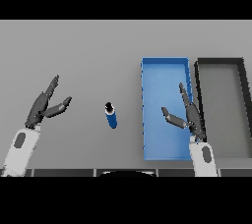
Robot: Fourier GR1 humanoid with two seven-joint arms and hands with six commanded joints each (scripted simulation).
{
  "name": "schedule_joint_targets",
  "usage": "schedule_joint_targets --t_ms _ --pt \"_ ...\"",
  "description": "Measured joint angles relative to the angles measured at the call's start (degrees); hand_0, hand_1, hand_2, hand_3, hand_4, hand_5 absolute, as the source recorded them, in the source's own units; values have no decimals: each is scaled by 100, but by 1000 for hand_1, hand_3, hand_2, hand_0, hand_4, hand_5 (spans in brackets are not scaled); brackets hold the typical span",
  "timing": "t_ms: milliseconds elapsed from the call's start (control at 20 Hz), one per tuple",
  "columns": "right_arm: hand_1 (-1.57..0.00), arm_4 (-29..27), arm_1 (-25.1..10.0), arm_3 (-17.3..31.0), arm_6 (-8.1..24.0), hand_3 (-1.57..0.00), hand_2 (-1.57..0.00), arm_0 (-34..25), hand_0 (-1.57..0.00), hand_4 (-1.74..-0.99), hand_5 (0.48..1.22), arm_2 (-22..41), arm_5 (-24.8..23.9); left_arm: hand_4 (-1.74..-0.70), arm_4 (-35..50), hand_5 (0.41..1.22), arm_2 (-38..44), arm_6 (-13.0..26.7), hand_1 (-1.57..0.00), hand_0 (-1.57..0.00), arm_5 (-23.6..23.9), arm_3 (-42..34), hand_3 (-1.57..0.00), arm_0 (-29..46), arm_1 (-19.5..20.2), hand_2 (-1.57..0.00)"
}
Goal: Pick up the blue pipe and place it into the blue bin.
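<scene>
A short blue pipe (111, 116) with a dark end stands on the grey table, left of the blue bin (152, 78). My right hand (190, 115) hovers over the bin's right side, fingers straight and thumb spread, holding nothing. It is well to the right of the pipe. My left hand (43, 106) is at the left of the table, open too, with its fingers pointing away from me. Neither hand touches the pipe.
A dark grey bin (221, 64) stands directly to the right of the blue bin, their long walls side by side. Both bins reach nearly to the table's front edge.
</scene>
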Motion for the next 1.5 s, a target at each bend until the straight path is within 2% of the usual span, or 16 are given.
schedule_joint_targets --t_ms 150,200,400,550,650,750,800,950,1150,1400,1500 --pt "1 165 -12 -102 85 1 1 57 1 -1187 585 133 4 -965 17 593 -58 -44 1 1 -258 -3 1 -23 132 1" --pt "1 200 -12 -123 89 1 1 86 1 -1182 583 166 9 -965 27 590 -100 -173 1 1 -352 -69 1 40 147 1" --pt "1 33 -108 -163 141 1 1 64 1 -1200 580 53 93 -989 131 566 -338 -321 1 1 -857 -630 1 306 426 1" --pt "1 23 -45 -199 194 1 1 -2 1 -1225 580 87 82 -1018 13 512 -707 110 1 1 -1012 -1166 1 475 529 1" --pt "1 -72 -37 -209 188 1 1 1 1 -1228 573 45 117 -1047 -79 483 -1016 617 1 1 -1031 -1417 1 453 419 1" --pt "1 -66 -60 -291 162 1 1 33 1 -1219 572 58 129 -1075 -225 472 -1235 692 1 1 -1137 -1484 1 488 385 1" --pt "1 -31 -81 -251 122 1 1 93 1 -1213 572 83 161 -1084 -352 469 -1349 673 1 1 -1173 -1434 1 429 310 1" --pt "1 -33 -59 -225 292 1 1 -15 1 -1210 570 60 124 -1123 -562 470 -1606 687 1 1 -1185 -1341 1 318 28 1" --pt "1 -46 14 -214 227 1 1 17 1 -1209 556 74 104 -1145 -761 486 -1810 471 1 1 -1059 -1110 1 151 -466 1" --pt "1 -101 65 -180 158 1 1 45 1 -1203 551 56 110 -1130 -905 493 -1852 470 1 1 -871 -311 1 -217 -1146 1" --pt "1 -104 -12 -261 125 1 1 73 1 -1202 549 24 119 -1138 -902 497 -1869 318 1 1 -849 -68 1 -236 -1364 1"
